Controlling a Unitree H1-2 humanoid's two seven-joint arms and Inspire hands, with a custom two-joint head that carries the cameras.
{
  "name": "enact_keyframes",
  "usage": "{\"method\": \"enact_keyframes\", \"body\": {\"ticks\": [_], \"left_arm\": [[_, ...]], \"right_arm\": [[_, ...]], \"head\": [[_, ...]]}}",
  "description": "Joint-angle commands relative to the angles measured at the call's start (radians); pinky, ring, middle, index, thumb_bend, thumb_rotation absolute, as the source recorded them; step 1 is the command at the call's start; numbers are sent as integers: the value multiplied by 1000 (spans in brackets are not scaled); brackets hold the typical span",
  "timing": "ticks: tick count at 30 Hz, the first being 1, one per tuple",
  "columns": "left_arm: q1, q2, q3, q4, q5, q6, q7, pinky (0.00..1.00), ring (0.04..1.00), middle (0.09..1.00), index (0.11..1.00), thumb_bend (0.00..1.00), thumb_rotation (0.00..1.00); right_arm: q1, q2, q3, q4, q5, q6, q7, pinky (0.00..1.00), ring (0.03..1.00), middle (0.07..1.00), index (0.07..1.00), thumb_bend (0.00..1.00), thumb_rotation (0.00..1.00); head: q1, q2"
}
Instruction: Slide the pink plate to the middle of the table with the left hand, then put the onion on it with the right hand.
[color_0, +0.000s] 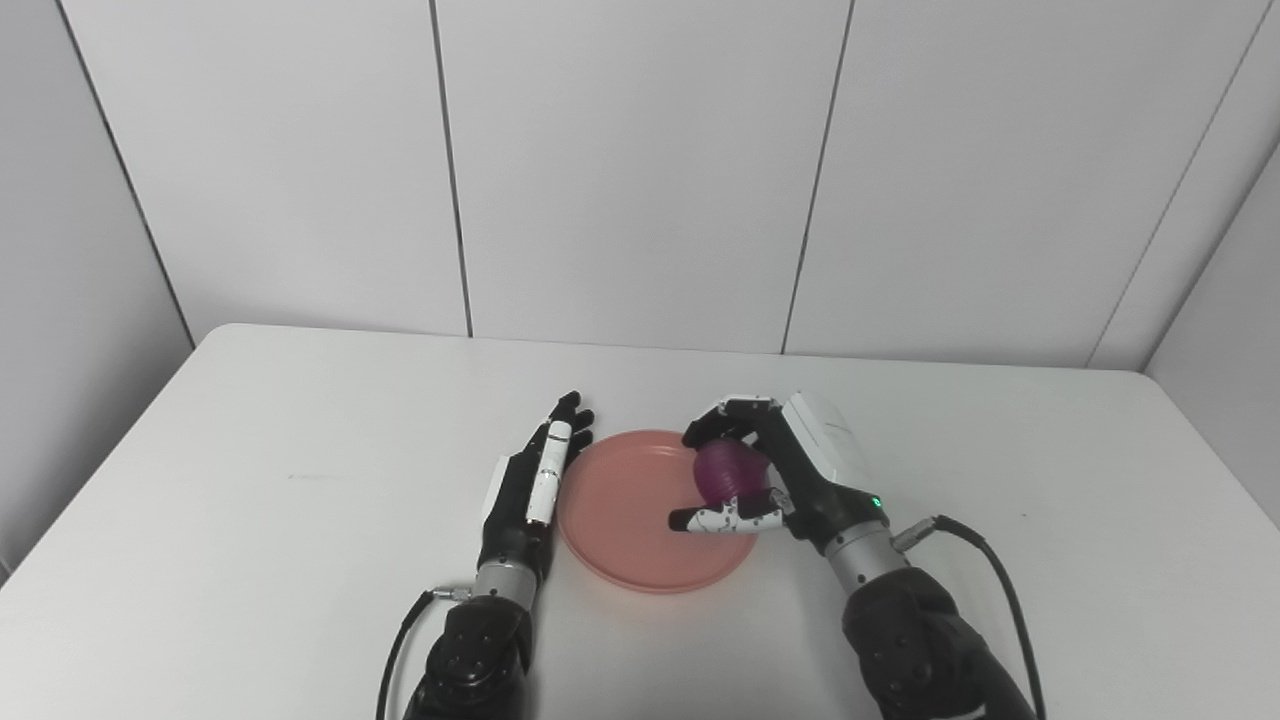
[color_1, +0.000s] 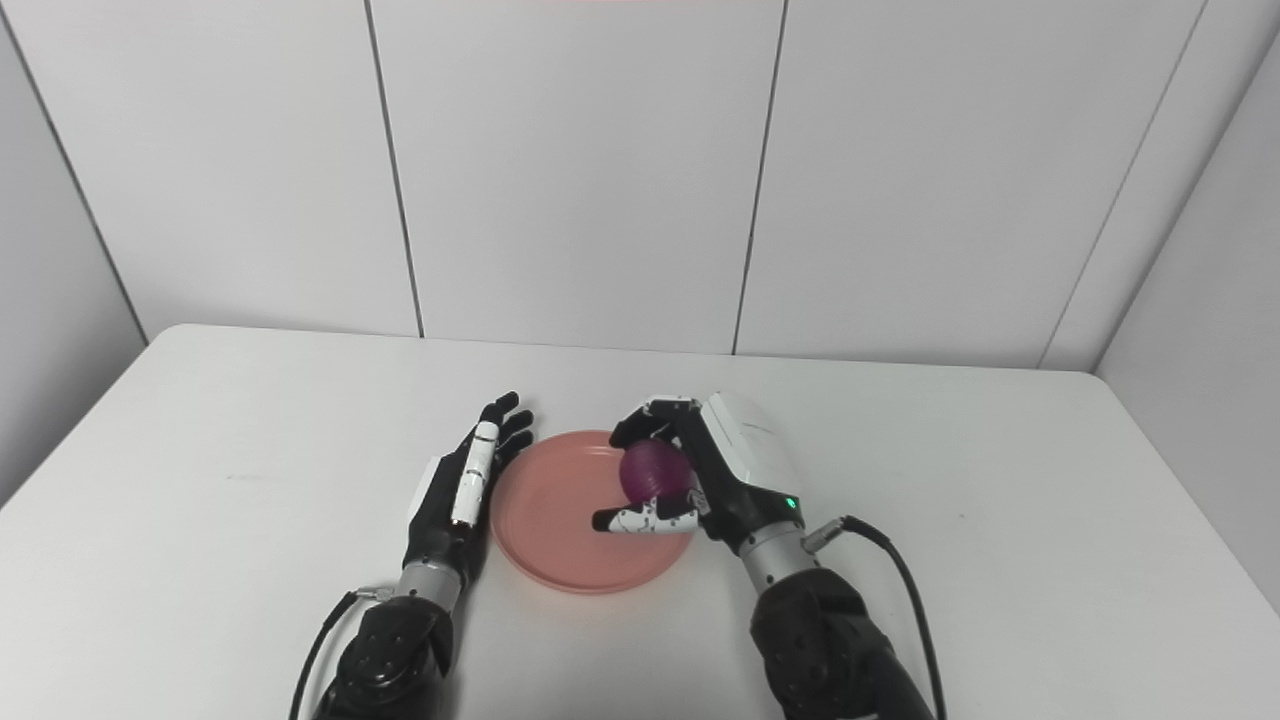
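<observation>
Round, shallow pink plastic plate (color_0: 640, 520) lying flat near the middle of the white table (color_0: 250, 500), somewhat toward the near edge; sliding step judged done. Left hand (color_0: 535, 480) resting flat-sided just beside the plate's left rim, fingers straight and apart, holding nothing, pointing toward the far edge; touching the rim or not, cannot tell. Probably parked there as a stop against the plate skidding, or simply left where the push ended. Right hand (color_0: 770, 475) over the plate's right half, clamped on a small round purple onion (color_0: 728, 472): fingers curled over the top and far side, thumb stretched low beneath toward the plate's centre. Onion held above the plate's right portion, close to the surface; contact with the plate not discernible. Grip from the right side keeps the palm clear of the rim and lets the onion drop inside it. Onion near spherical, faint ribs running roughly top to bottom, so long axis judged about upright; stem and root ends hidden by fingers. Release judged as the remaining step.
</observation>
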Motion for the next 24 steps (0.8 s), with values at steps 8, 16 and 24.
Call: {"method": "enact_keyframes", "body": {"ticks": [8,16,24], "left_arm": [[-27,-19,-17,8,29,-21,15,898,901,897,874,505,1000],[-28,-10,-18,15,37,-21,14,895,908,910,885,508,1000],[-32,-8,-13,24,26,-32,8,900,913,911,886,499,1000]], "right_arm": [[-116,66,20,161,1,-102,-54,328,388,462,532,513,0],[-176,90,55,326,-14,-114,-65,441,425,479,522,515,0],[-223,95,82,462,-32,-160,-126,497,443,473,513,513,0]], "head": [[1,-7],[-11,-10],[-21,-13]]}}
